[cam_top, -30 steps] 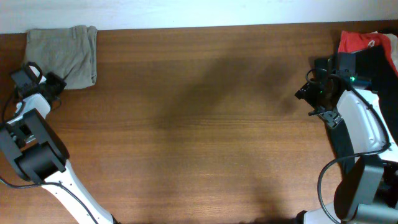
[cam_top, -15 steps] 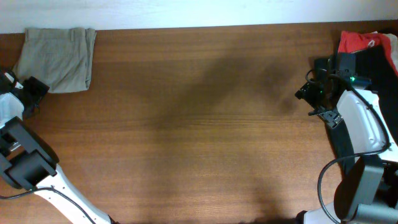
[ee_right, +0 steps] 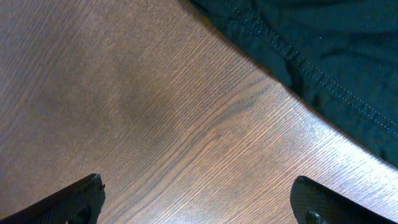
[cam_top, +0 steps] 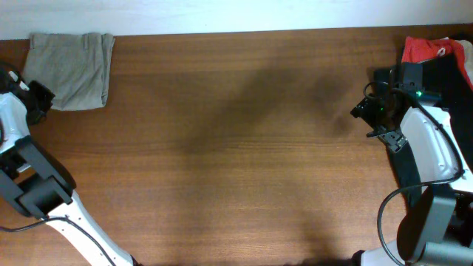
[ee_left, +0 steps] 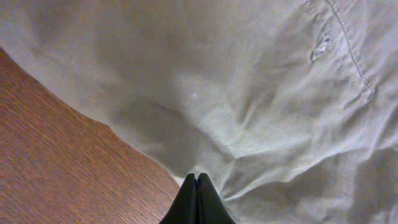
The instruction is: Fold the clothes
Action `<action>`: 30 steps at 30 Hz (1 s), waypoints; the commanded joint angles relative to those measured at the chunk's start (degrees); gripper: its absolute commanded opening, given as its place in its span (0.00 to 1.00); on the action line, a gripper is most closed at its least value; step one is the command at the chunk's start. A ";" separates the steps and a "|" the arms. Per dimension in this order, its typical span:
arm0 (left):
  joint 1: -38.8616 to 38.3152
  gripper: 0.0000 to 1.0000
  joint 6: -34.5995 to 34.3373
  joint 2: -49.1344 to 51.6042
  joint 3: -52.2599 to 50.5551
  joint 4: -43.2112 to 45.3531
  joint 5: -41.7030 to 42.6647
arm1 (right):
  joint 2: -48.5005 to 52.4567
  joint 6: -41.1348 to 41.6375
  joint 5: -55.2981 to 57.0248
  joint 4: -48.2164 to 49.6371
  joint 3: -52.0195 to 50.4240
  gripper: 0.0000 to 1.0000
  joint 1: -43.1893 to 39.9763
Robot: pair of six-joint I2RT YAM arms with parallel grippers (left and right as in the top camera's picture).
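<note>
The folded pale khaki shorts [cam_top: 70, 66] lie at the table's far left corner and fill most of the left wrist view [ee_left: 249, 81]. My left gripper [cam_top: 38, 96] is at their lower left edge. Its fingers [ee_left: 197, 180] are pressed together, tips at the cloth's edge with nothing visibly between them. The black shorts [cam_top: 462, 81] and a red-orange garment [cam_top: 425, 50] lie piled at the far right. My right gripper [cam_top: 367, 111] is open and empty over bare wood [ee_right: 199, 199], just left of the black shorts' hem [ee_right: 323, 37].
The brown wooden table [cam_top: 236, 148] spans the view, with a pale wall strip along its far edge [cam_top: 236, 15]. The right arm's white body [cam_top: 429, 148] lies over part of the black shorts.
My left gripper swung left and rose near the khaki shorts' lower left edge. The shorts spread a little to the left. The right arm has not moved.
</note>
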 commanded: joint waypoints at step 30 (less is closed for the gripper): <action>-6.97 0.14 1.68 -22.27 0.98 -5.73 26.40 | 0.22 1.86 -12.04 1.97 0.39 0.99 -0.15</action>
